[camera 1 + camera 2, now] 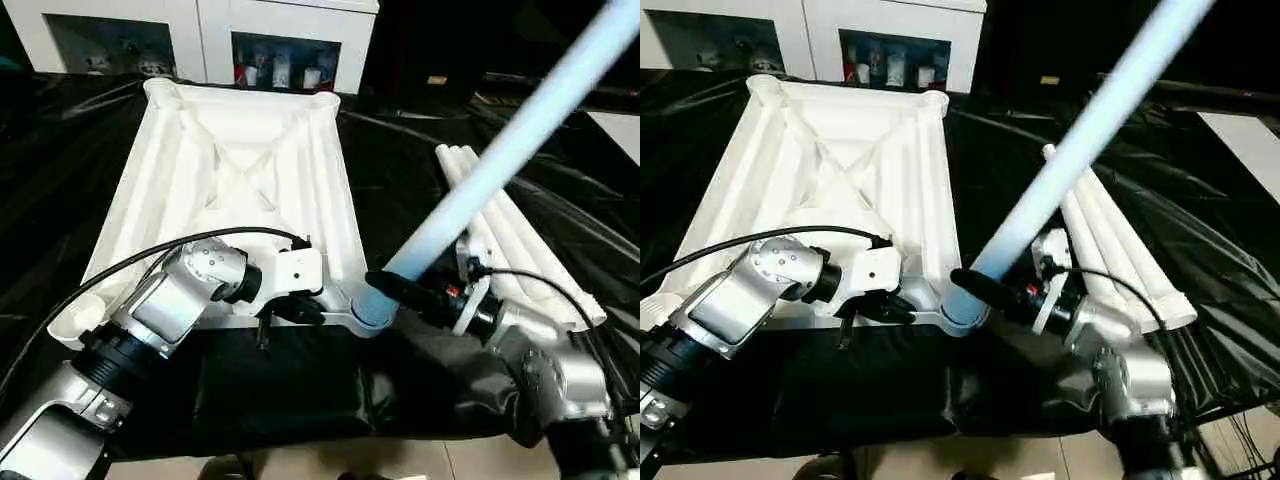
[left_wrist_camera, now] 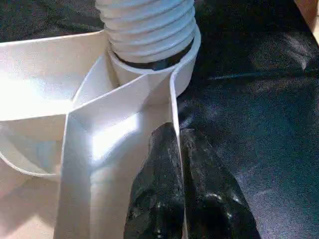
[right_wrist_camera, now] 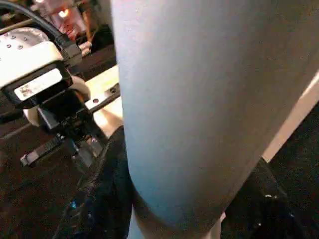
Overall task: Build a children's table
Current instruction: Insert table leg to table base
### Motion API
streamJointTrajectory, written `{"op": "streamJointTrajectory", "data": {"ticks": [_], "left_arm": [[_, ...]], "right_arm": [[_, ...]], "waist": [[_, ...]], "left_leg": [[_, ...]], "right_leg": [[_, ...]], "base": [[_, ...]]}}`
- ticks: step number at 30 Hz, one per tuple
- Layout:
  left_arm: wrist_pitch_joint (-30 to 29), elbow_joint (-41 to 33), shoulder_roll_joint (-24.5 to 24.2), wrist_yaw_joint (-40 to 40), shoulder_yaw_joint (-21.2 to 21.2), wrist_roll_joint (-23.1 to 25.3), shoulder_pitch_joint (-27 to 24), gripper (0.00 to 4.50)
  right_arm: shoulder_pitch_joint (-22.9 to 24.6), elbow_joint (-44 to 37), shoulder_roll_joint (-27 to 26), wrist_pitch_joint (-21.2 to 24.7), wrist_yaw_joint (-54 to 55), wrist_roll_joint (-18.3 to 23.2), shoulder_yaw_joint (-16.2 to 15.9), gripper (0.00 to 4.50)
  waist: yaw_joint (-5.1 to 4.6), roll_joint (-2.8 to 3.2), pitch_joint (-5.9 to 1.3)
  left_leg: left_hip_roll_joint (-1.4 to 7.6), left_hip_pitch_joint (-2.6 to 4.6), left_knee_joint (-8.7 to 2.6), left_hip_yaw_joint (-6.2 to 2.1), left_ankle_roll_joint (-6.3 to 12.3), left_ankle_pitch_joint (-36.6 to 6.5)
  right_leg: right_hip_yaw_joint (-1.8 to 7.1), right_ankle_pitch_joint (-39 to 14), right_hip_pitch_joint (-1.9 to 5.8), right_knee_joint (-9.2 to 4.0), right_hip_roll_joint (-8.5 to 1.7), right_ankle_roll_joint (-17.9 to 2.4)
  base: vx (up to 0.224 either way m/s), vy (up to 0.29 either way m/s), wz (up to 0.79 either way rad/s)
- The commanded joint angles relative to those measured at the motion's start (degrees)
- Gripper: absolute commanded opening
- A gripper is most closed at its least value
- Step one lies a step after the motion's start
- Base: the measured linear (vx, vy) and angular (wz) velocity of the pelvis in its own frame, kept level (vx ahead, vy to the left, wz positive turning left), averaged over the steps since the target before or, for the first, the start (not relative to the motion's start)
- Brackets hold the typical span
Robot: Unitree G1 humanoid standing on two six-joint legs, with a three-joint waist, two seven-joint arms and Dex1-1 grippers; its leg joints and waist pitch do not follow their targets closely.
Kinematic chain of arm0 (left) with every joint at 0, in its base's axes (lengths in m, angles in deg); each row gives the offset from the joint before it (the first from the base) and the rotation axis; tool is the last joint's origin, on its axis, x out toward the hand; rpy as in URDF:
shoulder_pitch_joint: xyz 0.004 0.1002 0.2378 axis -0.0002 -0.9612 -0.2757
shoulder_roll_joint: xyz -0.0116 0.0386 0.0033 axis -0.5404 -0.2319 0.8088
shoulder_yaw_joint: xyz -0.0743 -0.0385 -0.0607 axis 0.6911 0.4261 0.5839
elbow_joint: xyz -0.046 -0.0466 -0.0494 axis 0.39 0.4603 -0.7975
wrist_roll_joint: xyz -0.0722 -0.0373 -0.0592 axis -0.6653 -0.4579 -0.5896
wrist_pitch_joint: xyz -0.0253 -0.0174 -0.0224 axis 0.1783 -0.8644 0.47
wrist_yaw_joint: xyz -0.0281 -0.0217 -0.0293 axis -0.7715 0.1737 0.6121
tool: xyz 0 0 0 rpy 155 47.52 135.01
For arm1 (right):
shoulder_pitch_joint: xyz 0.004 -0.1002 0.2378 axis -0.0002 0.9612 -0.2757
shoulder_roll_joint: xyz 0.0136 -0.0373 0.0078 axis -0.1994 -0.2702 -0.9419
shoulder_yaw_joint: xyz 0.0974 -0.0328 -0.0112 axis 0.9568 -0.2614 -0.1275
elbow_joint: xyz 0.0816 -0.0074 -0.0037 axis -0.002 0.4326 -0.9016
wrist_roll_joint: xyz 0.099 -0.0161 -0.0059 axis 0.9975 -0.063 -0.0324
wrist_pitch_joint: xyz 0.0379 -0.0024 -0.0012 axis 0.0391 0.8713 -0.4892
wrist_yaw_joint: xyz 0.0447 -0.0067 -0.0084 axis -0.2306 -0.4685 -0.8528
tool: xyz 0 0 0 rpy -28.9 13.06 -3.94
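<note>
At the near right corner socket (image 1: 368, 312) of the upturned table top (image 1: 235, 170), right gripper (image 1: 392, 287) clamps a tilted leg (image 1: 500, 150) w/ threaded end in it; left gripper (image 2: 180, 149) closed on the rim.

Bare black worktop (image 1: 60, 180) lies open left of the tabletop (image 1: 240, 170), while the slanting leg (image 1: 500, 150) and spare legs (image 1: 520, 250) block the right side.
</note>
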Motion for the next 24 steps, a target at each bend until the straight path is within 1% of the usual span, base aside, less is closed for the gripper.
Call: {"op": "streamJointTrajectory", "data": {"ticks": [1,2,3,4,5,6,7,9,10,11,12,13,14,15,17,20,21,22,24], "left_arm": [[0.0,0.6,-0.3,0.5,-1.1,1.5,-0.3,0.00],[-0.1,0.5,-0.4,0.5,-1.1,1.5,-0.4,0.00],[-0.1,0.5,-0.4,0.5,-1.1,1.5,-0.4,0.00],[-0.1,0.5,-0.4,0.5,-1.1,1.5,-0.4,0.00],[-0.1,0.5,-0.5,0.5,-1.1,1.5,-0.4,0.00],[0.0,0.6,-0.5,0.5,-1.1,1.6,-0.4,0.00],[0.1,0.6,-0.6,0.6,-1.2,1.7,-0.4,0.00],[0.1,0.6,-0.7,0.6,-1.2,1.7,-0.4,0.00],[0.0,0.5,-0.7,0.6,-1.2,1.7,-0.5,0.00],[0.0,0.5,-0.8,0.7,-1.2,1.7,-0.5,0.00],[0.0,0.5,-0.8,0.7,-1.2,1.7,-0.5,0.00],[0.1,0.5,-0.9,0.8,-1.3,1.7,-0.5,0.00],[0.1,0.5,-0.9,0.8,-1.3,1.7,-0.5,0.00],[0.1,0.5,-1.0,0.8,-1.4,1.8,-0.5,0.00],[0.0,0.3,-1.0,0.8,-1.4,1.9,-0.5,0.00],[0.0,0.2,-1.1,0.9,-1.4,1.9,-0.6,0.00],[0.0,0.2,-1.0,0.8,-1.5,1.9,-0.6,0.00],[-0.1,0.1,-1.0,0.8,-1.5,2.0,-0.7,0.00],[-0.2,0.0,-1.0,0.8,-1.5,2.0,-0.8,0.00]], "right_arm": [[4.0,4.4,0.7,-0.5,5.1,-7.2,-2.1,1.86],[4.5,3.9,0.2,-2.1,6.3,-8.4,-2.4,1.86],[4.7,3.7,0.1,-2.5,6.7,-8.8,-2.5,1.86],[4.7,3.7,0.1,-2.6,6.7,-8.8,-2.5,1.86],[4.9,3.3,-0.1,-2.9,7.2,-9.1,-2.5,1.86],[5.1,2.9,-0.2,-3.6,7.8,-9.8,-2.8,1.86],[5.5,1.9,-0.3,-4.4,8.6,-10.8,-3.4,1.86],[5.9,1.1,-0.2,-4.5,8.7,-11.2,-3.9,1.86],[6.2,0.6,-0.2,-4.6,8.8,-11.3,-4.4,1.86],[6.5,-0.1,0.4,-4.5,8.1,-12.0,-6.0,1.86],[6.5,-0.1,0.4,-4.5,8.1,-12.0,-6.0,1.86],[6.4,-0.1,0.9,-4.4,7.1,-12.7,-7.3,1.86],[6.4,0.0,0.9,-4.4,7.0,-12.8,-7.4,1.86],[5.9,0.0,1.8,-3.4,5.3,-13.0,-8.7,1.86],[5.0,0.1,3.0,-1.9,3.2,-13.3,-10.2,1.86],[4.1,0.4,3.9,-0.8,1.6,-13.4,-11.2,1.86],[3.4,0.7,4.6,0.1,0.5,-13.3,-11.8,1.86],[2.7,1.0,5.3,1.0,-0.8,-13.3,-12.5,1.86],[2.2,1.2,6.1,1.6,-1.9,-13.3,-13.2,1.86]], "waist": [[-0.50,1.14,-1.95],[-0.66,1.29,-1.90],[-0.75,1.23,-1.87],[-0.76,1.48,-1.74],[-0.82,1.43,-1.69],[-0.85,1.47,-1.59],[-0.84,1.44,-1.56],[-0.81,1.41,-1.60],[-0.80,1.44,-1.61],[-0.74,1.50,-1.64],[-0.72,1.49,-1.69],[-0.73,1.35,-1.76],[-0.72,1.35,-1.79],[-0.70,1.13,-1.92],[-0.70,1.17,-1.88],[-0.70,0.90,-2.00],[-0.70,0.66,-2.07],[-0.66,0.83,-2.04],[-0.67,0.61,-2.16]], "left_leg": [[3.50,2.29,-4.73,-2.02,-3.27,-23.4],[3.49,2.40,-4.84,-2.16,-3.70,-25.0],[3.47,2.29,-4.90,-2.28,-3.88,-25.5],[3.42,2.26,-5.00,-2.38,-4.06,-26.0],[3.46,2.51,-4.97,-2.48,-4.21,-27.7],[3.49,2.59,-5.01,-2.54,-4.34,-28.6],[3.48,2.57,-5.03,-2.57,-4.39,-28.7],[3.49,2.51,-5.08,-2.64,-4.32,-28.7],[3.50,2.53,-5.07,-2.62,-4.28,-28.7],[3.53,2.53,-5.09,-2.53,-4.15,-28.2],[3.54,2.55,-5.07,-2.48,-4.09,-27.9],[3.52,2.45,-5.04,-2.40,-3.88,-26.9],[3.51,2.39,-5.03,-2.28,-3.73,-26.1],[3.50,2.40,-4.89,-2.12,-3.35,-25.2],[3.47,2.29,-4.90,-2.08,-3.17,-24.5],[3.43,2.29,-4.75,-1.92,-2.70,-23.1],[3.45,2.30,-4.70,-1.89,-2.54,-22.7],[3.46,2.31,-4.72,-1.95,-2.52,-22.5],[3.46,2.45,-4.57,-1.78,-2.32,-21.6]], "right_leg": [[2.27,-21.8,-0.21,-5.21,-4.85,-9.7],[2.28,-23.5,-0.37,-5.35,-4.88,-9.2],[2.24,-24.2,-0.31,-5.36,-4.93,-9.0],[2.26,-25.1,-0.37,-5.47,-4.96,-8.8],[2.35,-27.5,-0.65,-5.77,-5.03,-8.2],[2.39,-28.4,-0.83,-5.92,-5.05,-7.8],[2.42,-28.8,-0.86,-5.96,-5.08,-7.7],[2.44,-28.9,-0.81,-5.97,-5.09,-7.4],[2.46,-28.8,-0.86,-5.97,-5.09,-7.4],[2.50,-27.1,-0.92,-5.88,-4.95,-7.6],[2.52,-26.2,-0.88,-5.81,-4.90,-7.7],[2.49,-24.7,-0.76,-5.59,-4.83,-8.0],[2.49,-23.2,-0.66,-5.49,-4.76,-8.3],[2.50,-21.8,-0.55,-5.35,-4.71,-8.6],[2.49,-21.1,-0.43,-5.24,-4.65,-8.9],[2.47,-20.0,-0.25,-5.08,-4.62,-9.4],[2.43,-19.7,-0.14,-5.04,-4.64,-9.5],[2.40,-19.8,-0.08,-5.00,-4.66,-9.6],[2.41,-18.8,-0.11,-4.91,-4.57,-9.9]], "base": [[0.000,0.000,0.00],[0.000,0.000,0.00],[0.000,0.000,0.00],[0.000,0.000,0.00],[0.000,0.000,0.00],[0.000,0.000,0.00],[0.000,0.000,0.00],[0.000,0.000,0.00],[0.000,0.000,0.00],[0.000,0.000,0.00],[0.000,0.000,0.00],[0.000,0.000,0.00],[0.000,0.000,0.00],[0.000,0.000,0.00],[0.000,0.000,0.00],[0.000,0.000,0.00],[0.000,0.000,0.00],[0.000,0.000,0.00],[0.000,0.000,0.00]]}}
